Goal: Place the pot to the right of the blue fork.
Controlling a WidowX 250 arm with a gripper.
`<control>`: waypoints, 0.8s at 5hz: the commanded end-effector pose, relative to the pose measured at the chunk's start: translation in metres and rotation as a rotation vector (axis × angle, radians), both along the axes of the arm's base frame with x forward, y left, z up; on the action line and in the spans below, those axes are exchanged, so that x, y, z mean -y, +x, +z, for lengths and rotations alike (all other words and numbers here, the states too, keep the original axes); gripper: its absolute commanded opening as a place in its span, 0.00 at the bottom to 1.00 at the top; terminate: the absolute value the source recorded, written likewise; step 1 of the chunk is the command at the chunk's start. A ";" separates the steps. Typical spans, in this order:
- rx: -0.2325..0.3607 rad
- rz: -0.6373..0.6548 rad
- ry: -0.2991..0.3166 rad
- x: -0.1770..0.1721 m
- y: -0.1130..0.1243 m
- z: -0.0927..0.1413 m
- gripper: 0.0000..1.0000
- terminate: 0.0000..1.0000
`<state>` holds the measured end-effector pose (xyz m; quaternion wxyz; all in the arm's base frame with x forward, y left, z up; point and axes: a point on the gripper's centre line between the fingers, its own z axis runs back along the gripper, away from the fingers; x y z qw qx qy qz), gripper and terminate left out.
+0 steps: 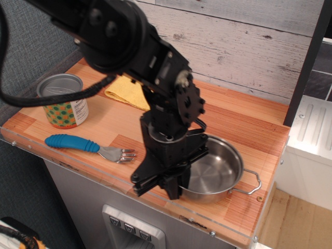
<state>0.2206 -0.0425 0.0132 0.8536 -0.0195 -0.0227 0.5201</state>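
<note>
The shiny steel pot [218, 171] sits on the wooden counter near its front edge, at the right of the blue fork [88, 146]. One wire loop handle sticks out to the right. The fork lies flat along the front edge, blue handle to the left, silver tines pointing right toward the pot. My black gripper [162, 185] is at the pot's left rim, fingers pointing down and closed on that rim. The arm hides the pot's left side and left handle.
A lidded can [63, 100] with a green and orange dotted label stands at the left. A yellow cloth [128, 93] lies behind the arm. The counter's front edge [104, 179] runs just under the gripper. A white appliance [311, 135] stands to the right.
</note>
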 end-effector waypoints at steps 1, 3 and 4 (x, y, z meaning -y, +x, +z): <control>0.033 -0.013 -0.001 -0.003 -0.001 0.017 1.00 0.00; 0.049 -0.063 0.081 -0.014 -0.006 0.053 1.00 0.00; 0.048 -0.102 0.108 -0.020 -0.005 0.070 1.00 0.00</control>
